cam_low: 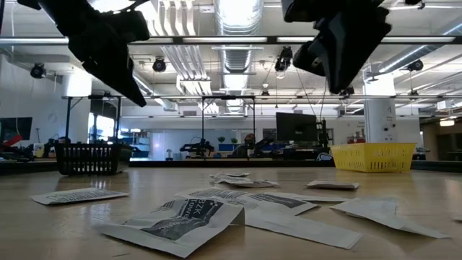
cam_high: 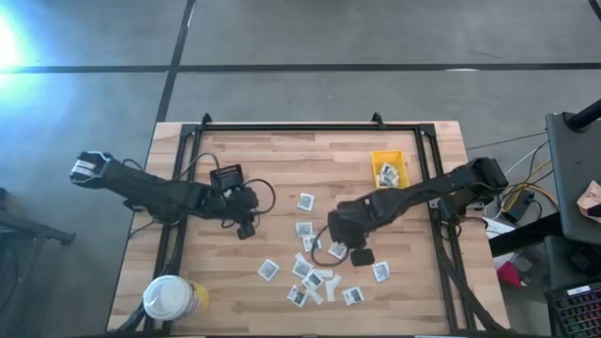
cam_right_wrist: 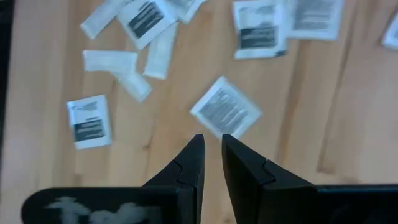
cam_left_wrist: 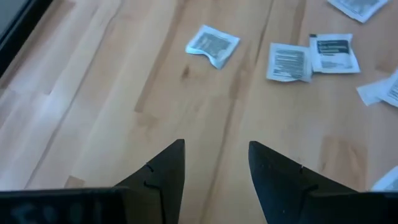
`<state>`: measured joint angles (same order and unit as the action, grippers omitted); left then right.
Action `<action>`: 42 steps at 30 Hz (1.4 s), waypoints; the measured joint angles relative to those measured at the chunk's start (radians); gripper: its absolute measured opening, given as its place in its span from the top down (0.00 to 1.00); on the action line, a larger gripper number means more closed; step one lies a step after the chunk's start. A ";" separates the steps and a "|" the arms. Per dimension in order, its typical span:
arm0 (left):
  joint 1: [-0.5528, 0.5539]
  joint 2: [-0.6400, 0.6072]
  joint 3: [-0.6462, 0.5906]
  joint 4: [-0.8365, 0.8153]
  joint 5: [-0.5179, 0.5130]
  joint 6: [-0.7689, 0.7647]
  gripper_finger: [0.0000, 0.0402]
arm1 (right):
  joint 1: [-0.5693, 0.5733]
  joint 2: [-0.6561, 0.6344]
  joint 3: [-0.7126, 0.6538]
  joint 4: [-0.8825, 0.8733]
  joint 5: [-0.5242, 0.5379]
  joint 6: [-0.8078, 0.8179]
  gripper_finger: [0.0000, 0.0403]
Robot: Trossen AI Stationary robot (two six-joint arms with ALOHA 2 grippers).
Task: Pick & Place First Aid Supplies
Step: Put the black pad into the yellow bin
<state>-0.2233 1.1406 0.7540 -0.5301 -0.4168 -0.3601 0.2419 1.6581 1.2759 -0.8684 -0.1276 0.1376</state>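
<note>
The first aid supplies [cam_high: 310, 272] are small white packets with dark centres and a few pale strips, lying flat and scattered over the table's middle and near part. My left gripper [cam_high: 246, 228] hangs open above bare wood [cam_left_wrist: 216, 146], left of the scatter, and the nearest packet [cam_left_wrist: 212, 45] lies ahead of it. My right gripper [cam_high: 335, 246] points steeply down over the scatter. Its fingers [cam_right_wrist: 212, 140] stand a narrow gap apart with nothing between them, just short of a packet [cam_right_wrist: 225, 112]. Both grippers hang well above the tabletop in the low view.
A small yellow bin [cam_high: 388, 169] holding a few packets stands at the far right of the table. A black tray [cam_high: 228, 177] sits near the left arm. A yellow tub with a white lid [cam_high: 169, 299] stands at the near left corner. A black frame [cam_high: 310, 125] borders the table.
</note>
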 joint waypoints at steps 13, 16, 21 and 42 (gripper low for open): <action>-0.095 0.054 0.149 -0.177 0.001 -0.010 0.58 | 0.150 0.000 0.106 -0.018 0.062 0.245 0.87; -0.120 0.053 0.143 -0.182 0.001 -0.049 0.58 | 0.168 0.000 0.129 -0.027 0.080 0.302 0.87; -0.169 0.056 0.141 -0.232 0.001 -0.129 0.58 | 0.180 0.031 0.181 -0.104 0.082 0.385 0.87; -0.298 0.055 0.140 -0.241 -0.025 -0.320 0.58 | 0.180 0.223 0.258 -0.213 0.155 0.359 0.87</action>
<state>-0.5217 1.1954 0.8944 -0.7707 -0.4418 -0.6800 0.4218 1.8806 1.5341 -1.0815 0.0276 0.4965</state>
